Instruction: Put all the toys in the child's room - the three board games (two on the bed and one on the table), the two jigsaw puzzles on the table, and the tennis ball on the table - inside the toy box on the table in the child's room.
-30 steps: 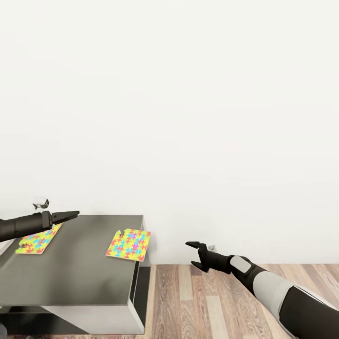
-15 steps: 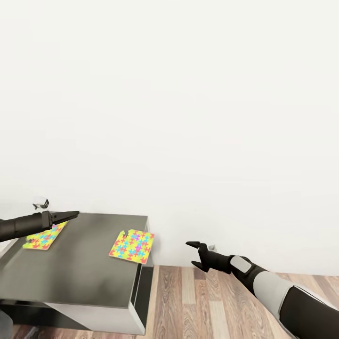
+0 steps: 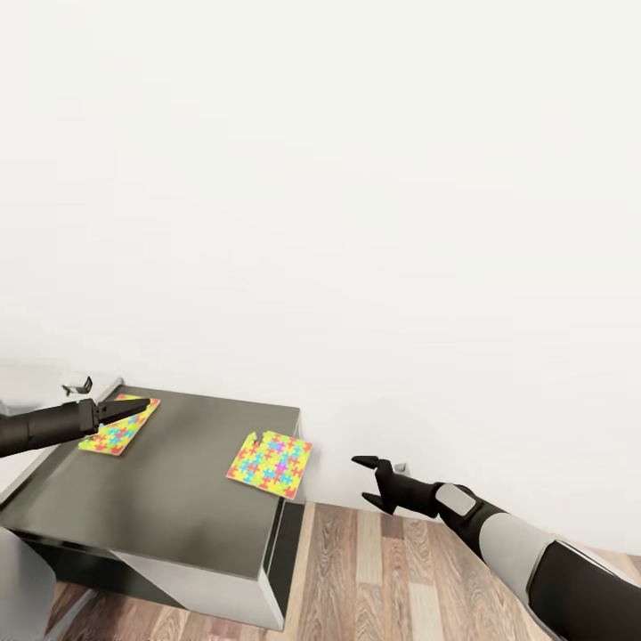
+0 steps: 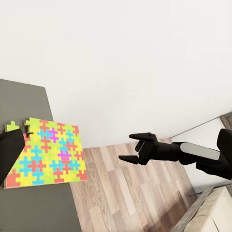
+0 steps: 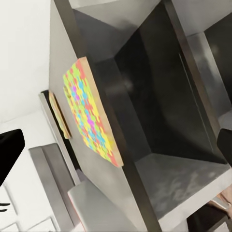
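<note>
Two jigsaw puzzles lie flat on the table's dark grey side unit [image 3: 169, 499]. One jigsaw puzzle [image 3: 120, 425] is at the unit's far left corner. The other jigsaw puzzle [image 3: 270, 465] hangs a little over its right edge. My left gripper [image 3: 133, 408] hovers over the left puzzle, open and empty. In the left wrist view the overhanging puzzle [image 4: 46, 154] is close in front, with the right gripper [image 4: 135, 147] beyond it. My right gripper [image 3: 369, 485] is open over the floor, right of the unit. Its wrist view shows both puzzles [image 5: 92, 113] [image 5: 60, 116] edge-on.
A white wall stands right behind the unit. Wooden floor [image 3: 392, 579] stretches to the right of it. The lighter desk top [image 3: 18, 467] joins the unit at the left edge, and a small part of my left gripper shows there.
The whole picture has shifted: the unit and puzzles now sit further right and higher, so the camera has moved. Both arms keep the same pose and the puzzles lie as before.
</note>
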{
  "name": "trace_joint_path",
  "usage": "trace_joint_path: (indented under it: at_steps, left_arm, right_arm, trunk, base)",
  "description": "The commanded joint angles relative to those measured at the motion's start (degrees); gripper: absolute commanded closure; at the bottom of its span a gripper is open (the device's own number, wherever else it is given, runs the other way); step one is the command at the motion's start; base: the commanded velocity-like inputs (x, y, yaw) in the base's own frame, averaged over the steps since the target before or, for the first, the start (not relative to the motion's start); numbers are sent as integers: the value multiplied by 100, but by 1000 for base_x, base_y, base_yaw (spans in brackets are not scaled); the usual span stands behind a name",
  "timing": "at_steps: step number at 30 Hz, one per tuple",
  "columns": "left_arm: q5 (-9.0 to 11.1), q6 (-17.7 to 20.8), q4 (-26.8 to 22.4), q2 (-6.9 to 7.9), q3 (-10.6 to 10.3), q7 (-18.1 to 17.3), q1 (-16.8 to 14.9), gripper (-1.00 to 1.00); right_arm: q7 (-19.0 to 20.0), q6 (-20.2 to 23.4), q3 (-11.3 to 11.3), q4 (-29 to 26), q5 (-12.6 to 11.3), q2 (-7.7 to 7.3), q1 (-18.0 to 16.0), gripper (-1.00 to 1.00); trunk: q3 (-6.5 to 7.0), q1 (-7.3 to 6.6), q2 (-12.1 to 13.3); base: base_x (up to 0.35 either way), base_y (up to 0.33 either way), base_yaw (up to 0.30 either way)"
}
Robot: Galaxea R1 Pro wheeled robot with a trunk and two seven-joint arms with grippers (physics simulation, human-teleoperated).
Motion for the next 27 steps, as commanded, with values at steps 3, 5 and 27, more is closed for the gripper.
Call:
trace_joint_path:
  at_steps: [3,5,27]
  left_arm:
    - [-42,59,-6,-1,5,-44,-5,-100]
    - [-39,59,-8,-1,5,-44,-5,-100]
    - [-37,59,-26,-1,8,-44,-5,-100]
  right_arm:
    - [68,14,50,0,-37,-3,-4,-100]
    - [120,13,50,0,-37,-6,-4,-100]
    - [200,-19,57,0,-37,-4,-4,-100]
  trunk:
    - [-7,1,-6]
    - [-7,1,-6]
    - [-7,1,-6]
  base:
    - [35,-99,31]
    - [68,-105,16]
    - [13,-64,86]
